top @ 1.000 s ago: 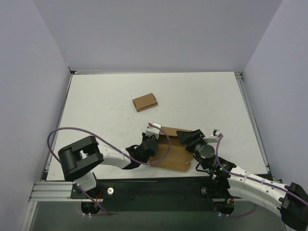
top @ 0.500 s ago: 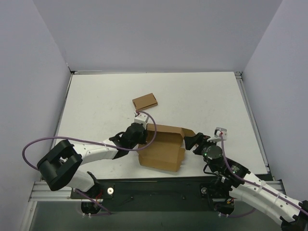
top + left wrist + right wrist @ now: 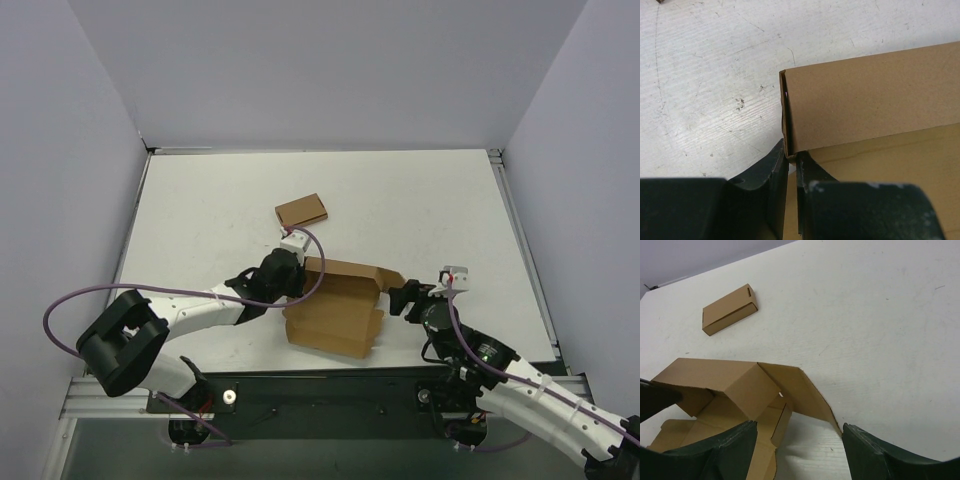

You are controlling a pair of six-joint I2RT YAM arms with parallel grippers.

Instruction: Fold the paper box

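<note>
The brown, creased, die-cut cardboard paper box (image 3: 335, 315) sits partly erected on the scuffed white table (image 3: 430, 200). One wall stands upright, one flap is angled up, and the tabs lie flat. The left claw (image 3: 791, 156) is clamped on the upright wall's corner edge. The right claw (image 3: 799, 426) stands with its fingers apart just beside the flap, gripping nothing. A small, flat, closed brown cardboard box (image 3: 302, 211) lies beyond both claws, well apart.

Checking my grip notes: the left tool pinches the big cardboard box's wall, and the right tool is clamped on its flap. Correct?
No: the right tool stands open, clamped on nothing, as the right wrist view shows. The left tool does pinch the box wall.
</note>
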